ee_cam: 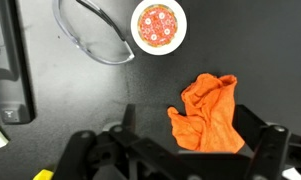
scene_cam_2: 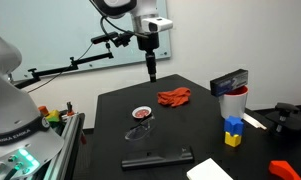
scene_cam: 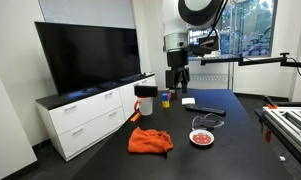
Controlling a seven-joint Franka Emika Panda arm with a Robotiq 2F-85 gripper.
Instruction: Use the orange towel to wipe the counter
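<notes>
— Item one?
— Orange towel [ee_cam: 210, 110]: crumpled on the black counter [scene_cam: 240, 130], near a small pizza-patterned plate [ee_cam: 157, 26].
— Pincer?
— Pincer [scene_cam: 176, 84]: aloft above the counter, apart from the towel; fingers spread wide in the wrist view.
— Other stock?
— Clear safety glasses [ee_cam: 95, 38] beside the plate; blue and yellow blocks [scene_cam_2: 232, 127] toward the counter's edge.

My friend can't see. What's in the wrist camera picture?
A crumpled orange towel lies on a black counter, just below the open gripper that looks down at it. Farther up in the picture sit a small round plate with a pizza pattern and clear glasses.
</notes>
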